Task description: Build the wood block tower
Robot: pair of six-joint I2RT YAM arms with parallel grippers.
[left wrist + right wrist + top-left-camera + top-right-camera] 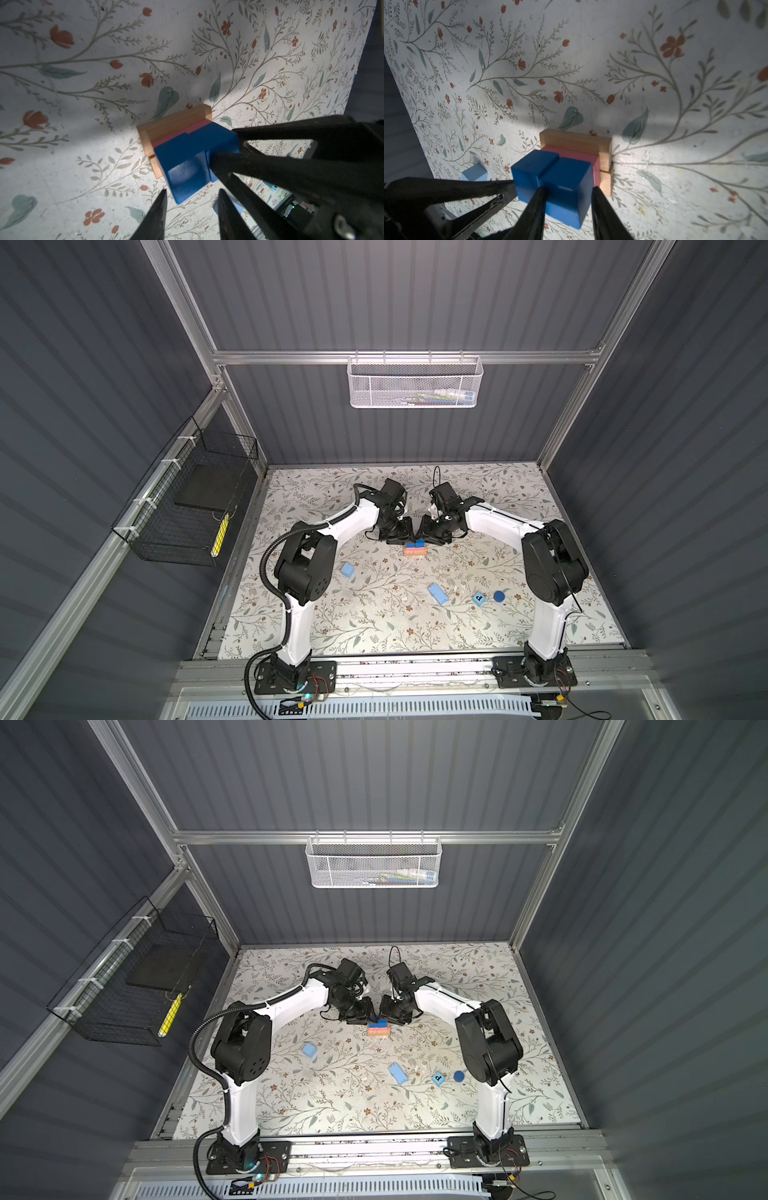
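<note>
The wood block tower (415, 548) is standing toward the back of the floral table (374, 635), around the middle, and both arms are bending in over it. Tan bars (176, 122) are forming its base and a pink bar (583, 154) is lying on them. Two cubes are sitting side by side on the pink bar, touching each other: the left dark blue cube (533, 166) and the right dark blue cube (566, 182).

The left claw (192, 191) is reaching in at the left dark blue cube with its fingers slightly parted and their tips at the cube's edges. I cannot tell whether it is pinching the cube or standing free of it. The right claw (566, 190) is straddling the right dark blue cube, with a finger lying close along each side, and again I cannot tell whether it is pressing or just clear.

Nearer the arms' bases, loose pieces are lying well apart from the tower. A light blue cube (347, 571) is on the left and a light blue bar (438, 594) is near the middle. On the right, a lettered blue cube (479, 598) is lying just beside a dark blue cylinder (499, 596).
</note>
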